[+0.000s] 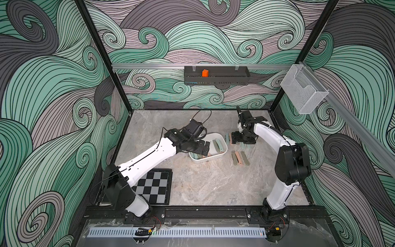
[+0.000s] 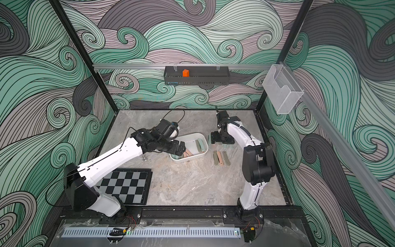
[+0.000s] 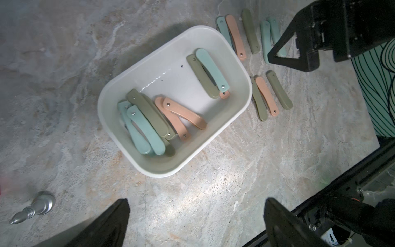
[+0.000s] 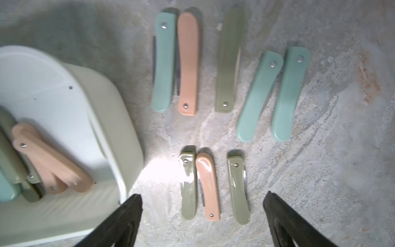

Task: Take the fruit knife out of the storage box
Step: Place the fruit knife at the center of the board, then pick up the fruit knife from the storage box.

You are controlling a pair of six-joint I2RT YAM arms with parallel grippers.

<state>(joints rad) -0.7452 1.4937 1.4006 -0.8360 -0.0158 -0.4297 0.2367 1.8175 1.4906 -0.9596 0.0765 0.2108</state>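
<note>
Chessboard (image 1: 154,186) lies nearest, at the front left of the marble table (image 1: 213,188); a silver chess piece (image 3: 40,205) sits on the marble just beyond it; farther in is the white storage box (image 3: 175,74), with folded fruit knives (image 3: 181,115) in teal, olive and pink lying inside; the left gripper (image 3: 196,201) hangs over the box, jaws spread wide, grasping nothing; just right of the box, loose knives (image 4: 188,64) lie in two rows on the marble; the right gripper (image 4: 203,195) hovers above them, released and empty; on the back wall a black tray (image 1: 215,80) holds an orange block (image 1: 205,73).
</note>
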